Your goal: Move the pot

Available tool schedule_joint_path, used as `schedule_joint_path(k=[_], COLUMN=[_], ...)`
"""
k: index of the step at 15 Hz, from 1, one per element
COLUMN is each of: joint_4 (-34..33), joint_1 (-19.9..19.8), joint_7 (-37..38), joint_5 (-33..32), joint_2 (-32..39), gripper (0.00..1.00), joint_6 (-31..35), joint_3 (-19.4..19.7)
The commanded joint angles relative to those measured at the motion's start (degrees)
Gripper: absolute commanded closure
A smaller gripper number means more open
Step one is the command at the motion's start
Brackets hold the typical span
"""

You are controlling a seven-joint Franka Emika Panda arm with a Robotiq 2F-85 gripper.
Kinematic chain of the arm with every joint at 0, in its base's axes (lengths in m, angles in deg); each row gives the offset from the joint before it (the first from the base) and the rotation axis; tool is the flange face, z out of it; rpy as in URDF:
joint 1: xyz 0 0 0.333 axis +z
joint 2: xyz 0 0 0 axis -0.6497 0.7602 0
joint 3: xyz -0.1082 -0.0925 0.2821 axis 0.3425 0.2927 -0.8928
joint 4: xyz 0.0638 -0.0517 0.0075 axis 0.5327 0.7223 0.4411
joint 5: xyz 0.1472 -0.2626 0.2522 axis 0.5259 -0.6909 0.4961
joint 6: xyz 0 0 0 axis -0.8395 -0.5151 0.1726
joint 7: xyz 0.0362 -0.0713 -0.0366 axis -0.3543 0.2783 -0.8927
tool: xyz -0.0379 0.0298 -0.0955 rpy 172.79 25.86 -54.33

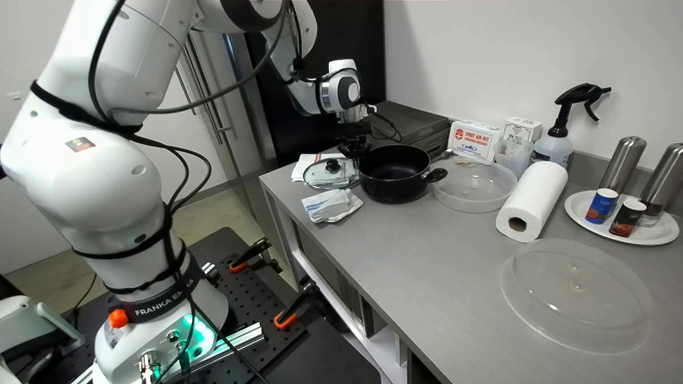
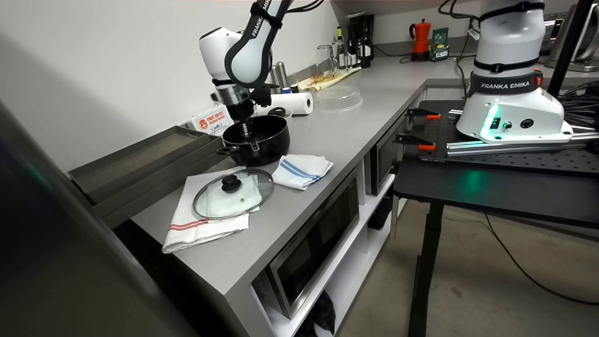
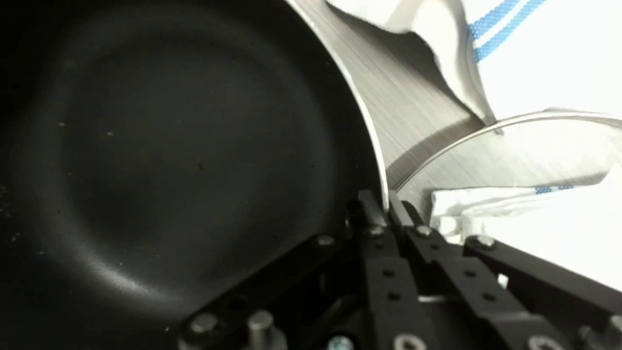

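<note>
- In the wrist view, my gripper (image 3: 387, 208) pinches the wall of the pot (image 3: 180, 146) at its rim: one of my fingers (image 3: 373, 211) lies against the inside, the other against the outside.
- The pot's dark inside, dotted with small pale specks, fills the left of this view, and its bright rim curves down into my pinch.
- To the right of my fingertips I see the edge of the glass lid (image 3: 525, 155), just beside the pot; above it is a blue-striped towel (image 3: 549, 73).
- In an exterior view, the pot stands upright on the grey counter (image 1: 405, 272), between the lid and a clear plastic bowl (image 1: 472, 186). One handle points at the bowl; I cannot tell whether they touch.
- Past the bowl, a paper towel roll (image 1: 533, 200) lies on its side, near a white plate (image 1: 664, 233) bearing shakers.
- In an exterior view, I reach down over the pot's wall. The lid lies knob up on a red-striped towel (image 2: 201, 231), and stacked grey trays (image 2: 154, 177) stand near the pot.
</note>
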Motion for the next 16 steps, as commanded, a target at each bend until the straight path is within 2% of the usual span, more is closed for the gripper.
schedule_joint_path(k=[1, 16], joint_4=[-4.58, -10.19], joint_1=[0.32, 0.65], joint_7=[-1.06, -0.85], joint_5=[0.46, 0.34], joint_2=[1.27, 4.36], gripper=[0.99, 0.99], joint_6=[-2.74, -5.43], joint_3=[-0.08, 0.20])
